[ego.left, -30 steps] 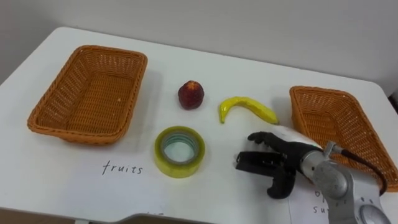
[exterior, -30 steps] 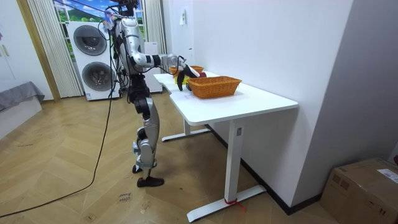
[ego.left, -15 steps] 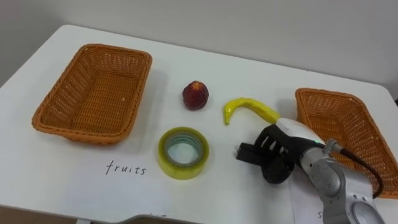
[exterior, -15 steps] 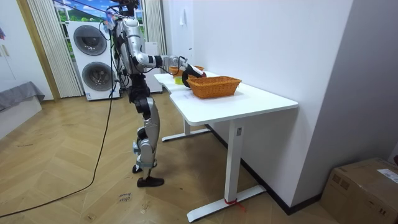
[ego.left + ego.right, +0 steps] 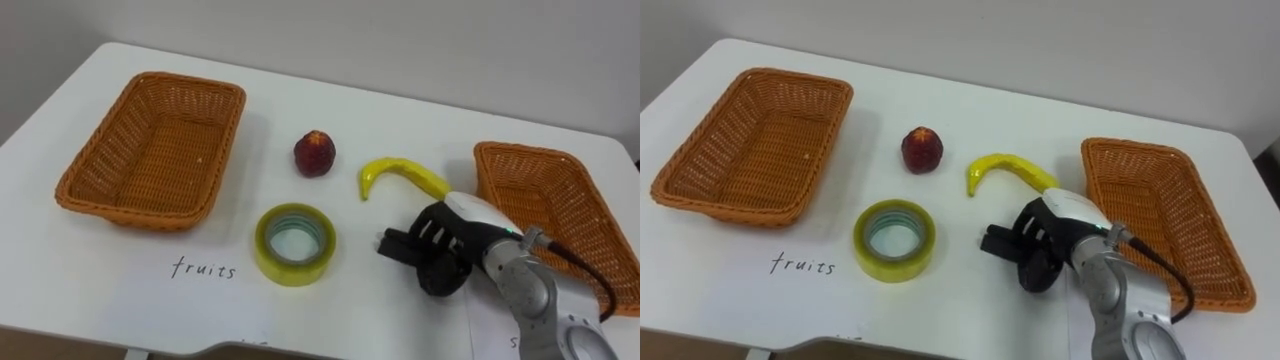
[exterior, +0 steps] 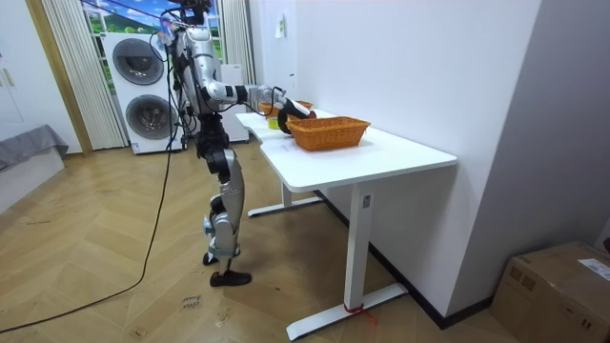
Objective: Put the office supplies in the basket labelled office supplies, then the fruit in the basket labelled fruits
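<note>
The fingers (image 5: 412, 240) of the right hand (image 5: 455, 235) were curled downward to the worktop (image 5: 400, 110), and I could see a black object, like a stapler, held between them. The hand was low over the worktop, with the near end of the banana (image 5: 395, 172) just beside it at 11 o'clock. I could not tell if they touched.

The tape (image 5: 293, 243) lay flat at 9 o'clock from the hand, a little apart. The red fruit (image 5: 314, 153) stood farther off at 10 o'clock. The left basket (image 5: 100, 190), with the label (image 5: 203, 269) for fruits in front of it, was well apart, also toward 10 o'clock. The right basket (image 5: 530, 152) was near, at 2 o'clock. Both baskets had nothing in them, so I judged nothing was sorted yet.

The step in hand seemed to be the first pick, that of the black object. For this the fingers would need to stay closed on the object and lift it. After that a short carry to the right basket, for office supplies, would be needed.
</note>
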`<state>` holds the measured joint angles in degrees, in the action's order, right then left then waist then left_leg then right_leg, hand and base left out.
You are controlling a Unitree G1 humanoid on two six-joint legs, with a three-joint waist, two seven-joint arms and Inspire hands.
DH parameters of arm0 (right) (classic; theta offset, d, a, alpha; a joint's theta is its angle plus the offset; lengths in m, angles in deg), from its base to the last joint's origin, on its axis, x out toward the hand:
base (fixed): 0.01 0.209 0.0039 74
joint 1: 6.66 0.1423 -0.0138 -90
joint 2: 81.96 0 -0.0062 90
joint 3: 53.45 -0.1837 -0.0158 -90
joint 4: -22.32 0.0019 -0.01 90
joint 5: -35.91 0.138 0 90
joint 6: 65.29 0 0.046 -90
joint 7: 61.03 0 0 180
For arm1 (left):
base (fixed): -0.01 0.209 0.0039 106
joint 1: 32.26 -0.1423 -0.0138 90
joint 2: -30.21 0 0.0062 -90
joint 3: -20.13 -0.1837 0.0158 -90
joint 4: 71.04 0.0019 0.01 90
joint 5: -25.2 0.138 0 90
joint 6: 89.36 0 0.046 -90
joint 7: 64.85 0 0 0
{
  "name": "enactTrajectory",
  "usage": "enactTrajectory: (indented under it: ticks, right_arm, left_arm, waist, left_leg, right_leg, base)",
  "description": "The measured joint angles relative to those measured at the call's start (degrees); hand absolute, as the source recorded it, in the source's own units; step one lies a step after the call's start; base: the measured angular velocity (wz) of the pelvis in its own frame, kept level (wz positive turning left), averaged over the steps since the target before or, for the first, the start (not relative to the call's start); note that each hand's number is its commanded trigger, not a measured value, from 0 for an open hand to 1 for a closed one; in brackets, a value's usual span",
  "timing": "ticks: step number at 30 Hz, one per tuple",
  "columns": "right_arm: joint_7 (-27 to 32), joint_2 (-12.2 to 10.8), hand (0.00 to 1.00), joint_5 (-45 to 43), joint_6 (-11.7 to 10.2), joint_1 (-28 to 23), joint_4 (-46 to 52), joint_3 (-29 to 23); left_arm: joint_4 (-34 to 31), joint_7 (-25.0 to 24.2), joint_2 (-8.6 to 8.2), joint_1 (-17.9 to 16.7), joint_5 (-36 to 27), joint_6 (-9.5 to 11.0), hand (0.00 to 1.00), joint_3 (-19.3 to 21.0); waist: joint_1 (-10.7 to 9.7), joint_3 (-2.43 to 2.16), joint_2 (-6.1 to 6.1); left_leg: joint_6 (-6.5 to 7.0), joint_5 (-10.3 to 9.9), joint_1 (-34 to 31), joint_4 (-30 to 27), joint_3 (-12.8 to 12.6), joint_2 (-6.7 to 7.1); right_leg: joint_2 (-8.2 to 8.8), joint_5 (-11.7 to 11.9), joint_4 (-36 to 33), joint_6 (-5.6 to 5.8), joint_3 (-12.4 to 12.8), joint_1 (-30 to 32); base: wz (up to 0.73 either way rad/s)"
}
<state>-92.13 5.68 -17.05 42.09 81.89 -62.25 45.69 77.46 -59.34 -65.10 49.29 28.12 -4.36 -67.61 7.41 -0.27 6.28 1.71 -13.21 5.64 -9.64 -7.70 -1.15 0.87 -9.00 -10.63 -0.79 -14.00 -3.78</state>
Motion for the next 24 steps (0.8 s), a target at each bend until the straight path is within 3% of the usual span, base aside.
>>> enactTrajectory:
  ticks: [8,15,24]
  right_arm:
    - [-2.3,-0.2,1.00,5.7,-2.9,-0.4,5.8,-4.0]
    - [-1.9,0.1,1.00,13.7,-5.1,0.1,11.3,-8.2]
    - [2.9,0.2,1.00,22.3,-5.6,1.7,14.3,-14.4]
  left_arm:
    - [1.7,0.0,-0.59,-0.8,-1.1,0.5,0.00,2.4]
    - [1.6,0.0,-0.68,-1.7,-1.0,1.6,0.00,3.8]
    - [3.4,-0.7,-0.63,-3.2,-1.3,1.7,0.00,5.3]
  waist:
    - [-1.6,0.61,-0.96]
    - [-2.6,0.27,-0.48]
    - [-3.2,0.22,-0.21]
  left_leg:
    - [0.10,0.1,0.0,0.2,-0.1,0.08]
    - [0.01,0.1,0.0,0.2,-0.1,-0.04]
    - [0.05,0.2,0.2,0.2,-0.2,0.02]
  right_leg:
    - [0.06,0.0,0.0,0.02,0.0,0.1]
    - [0.02,0.0,0.0,0.02,0.0,0.1]
    - [0.08,0.0,0.0,0.03,-0.2,-0.1]
  base:
    - [0.00]
    - [0.00]
    - [0.00]
